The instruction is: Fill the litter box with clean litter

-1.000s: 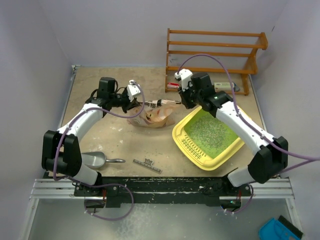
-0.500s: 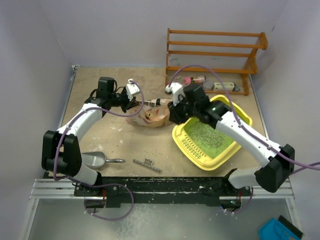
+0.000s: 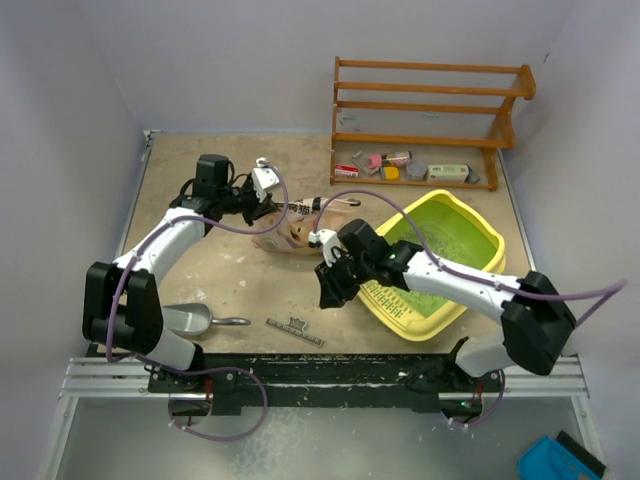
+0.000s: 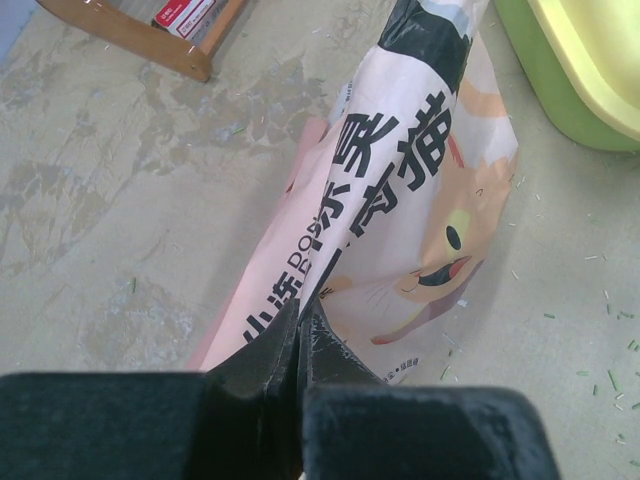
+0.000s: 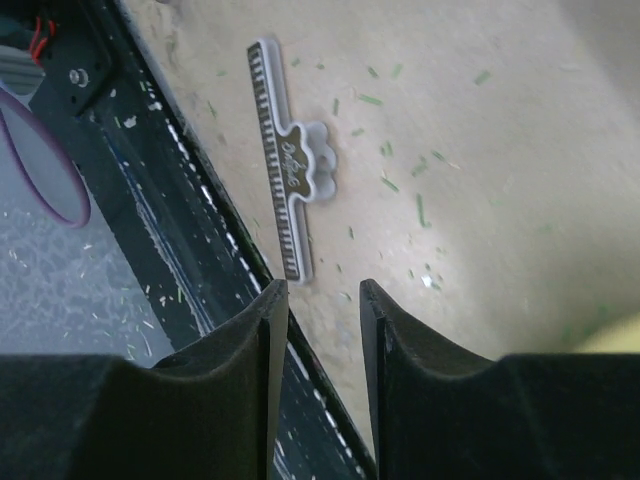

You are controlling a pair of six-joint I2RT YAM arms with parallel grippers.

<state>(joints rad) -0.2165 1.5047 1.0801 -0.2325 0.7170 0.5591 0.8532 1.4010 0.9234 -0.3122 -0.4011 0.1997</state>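
Observation:
The yellow litter box (image 3: 478,283) with a green floor sits right of centre, and its corner (image 4: 590,60) shows in the left wrist view. Clean litter (image 3: 440,245) lies as pale granules across that floor. Stray granules (image 5: 385,150) dot the table. My left gripper (image 3: 275,208) is shut on the edge of the tan printed litter bag (image 3: 305,232), and its fingers (image 4: 262,352) pinch the paper (image 4: 400,200). My right gripper (image 3: 325,292) hangs open by the box's near-left corner. Nothing sits between its jaws (image 5: 322,290).
A white toothed bag clip (image 5: 290,175) lies near the front rail (image 3: 295,332). A silver scoop (image 3: 192,320) rests at the front left. At the back right, a wooden shelf (image 3: 430,100) holds small items. The black rail (image 5: 150,200) marks the table's near edge.
My right arm swung from the back, over the litter box, down to the front near the clip, and its jaws widened. The box stayed where it was. The left arm stayed still.

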